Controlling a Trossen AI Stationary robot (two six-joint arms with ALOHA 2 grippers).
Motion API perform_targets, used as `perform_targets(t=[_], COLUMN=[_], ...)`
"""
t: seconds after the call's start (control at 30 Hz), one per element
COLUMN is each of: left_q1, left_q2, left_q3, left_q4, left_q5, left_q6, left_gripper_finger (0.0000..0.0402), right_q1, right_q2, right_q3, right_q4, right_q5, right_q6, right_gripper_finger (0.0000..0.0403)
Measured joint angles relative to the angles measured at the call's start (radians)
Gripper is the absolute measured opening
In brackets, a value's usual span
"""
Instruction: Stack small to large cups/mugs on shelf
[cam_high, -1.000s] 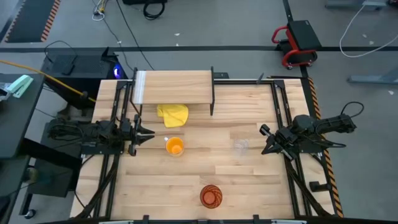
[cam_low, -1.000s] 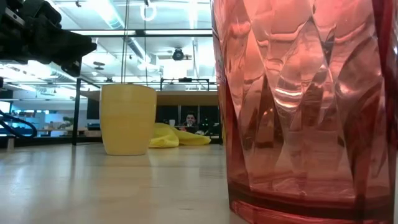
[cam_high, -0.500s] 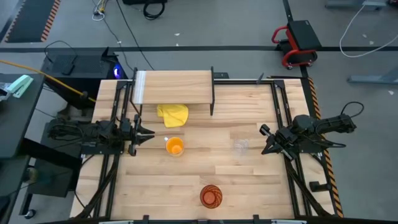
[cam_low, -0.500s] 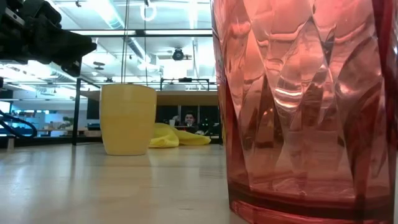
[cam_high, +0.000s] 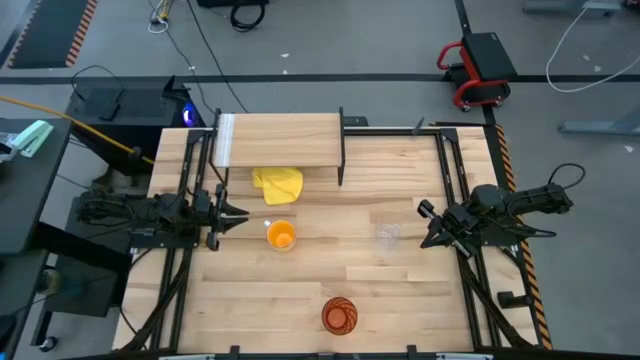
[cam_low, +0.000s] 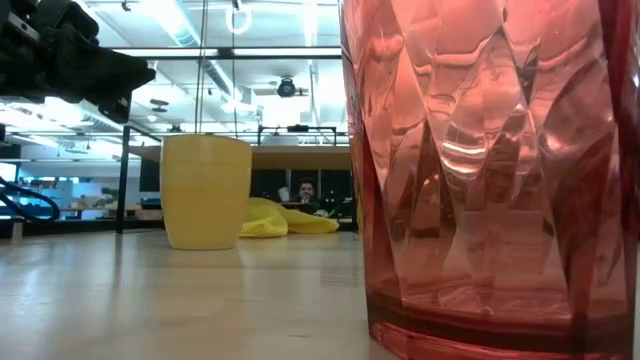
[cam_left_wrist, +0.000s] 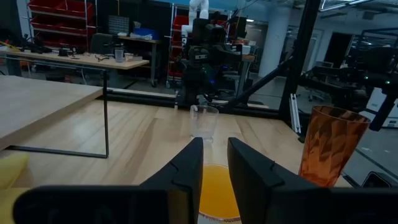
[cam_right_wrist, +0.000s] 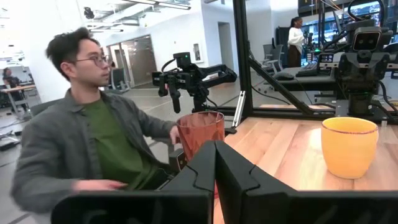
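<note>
The high view looks straight down on the table (cam_high: 400, 290); the low view sits at table height, just behind the tumbler (cam_low: 490, 170). The left wrist view looks across the mug (cam_left_wrist: 214, 193), the right one toward the tumbler.

All three cups stand upright on my counter: the orange mug (cam_high: 281, 236) near the shelf (cam_high: 280, 139), the small clear cup (cam_high: 387, 236) well apart from it, and the tall faceted red tumbler (cam_high: 339, 315) by the near edge.
</note>
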Motion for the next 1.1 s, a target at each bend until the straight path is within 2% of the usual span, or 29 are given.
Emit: perform_targets(t=[1.1], left_q1=[0.0], left_q2=[0.0], left_q3=[-0.001], left_q4=[0.064], left_q5=[-0.001], left_q6=[0.058], left_gripper_finger=[0.0082], right_q1=[0.0], right_q2=[0.0], right_q3=[0.0], right_q4=[0.023], right_q5=[0.001], right_q6=[-0.063], right_gripper_finger=[0.0013])
